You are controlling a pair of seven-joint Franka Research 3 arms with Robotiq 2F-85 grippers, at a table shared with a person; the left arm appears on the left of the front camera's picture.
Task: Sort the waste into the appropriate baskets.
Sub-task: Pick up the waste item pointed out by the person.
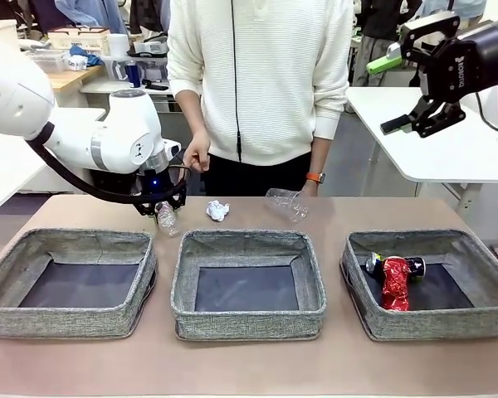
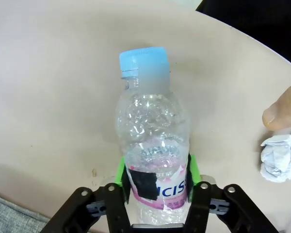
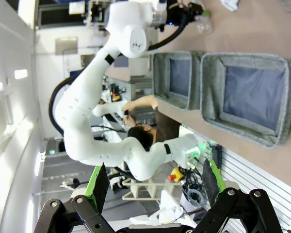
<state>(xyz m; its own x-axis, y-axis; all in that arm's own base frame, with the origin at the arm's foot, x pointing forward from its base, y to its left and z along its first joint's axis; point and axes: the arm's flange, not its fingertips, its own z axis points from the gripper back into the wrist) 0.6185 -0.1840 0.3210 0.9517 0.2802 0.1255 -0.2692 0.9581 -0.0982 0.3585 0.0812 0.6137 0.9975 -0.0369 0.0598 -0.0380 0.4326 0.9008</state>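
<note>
I see left gripper [image 2: 157,175] pads clamped on bottle [image 2: 153,121] at label [image 2: 162,188]. Judge empty, light, thin-walled, slick, crushable; hold gently. Right gripper [image 3: 153,179] fingers apart, empty.

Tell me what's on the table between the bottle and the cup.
The paper, as the front view shows; it touches neither the bottle nor the cup.

A robotics lab: white robot arm [image 1: 108,143], cluttered workbench [image 1: 66,79] and white desk [image 1: 448,145] behind.
</note>
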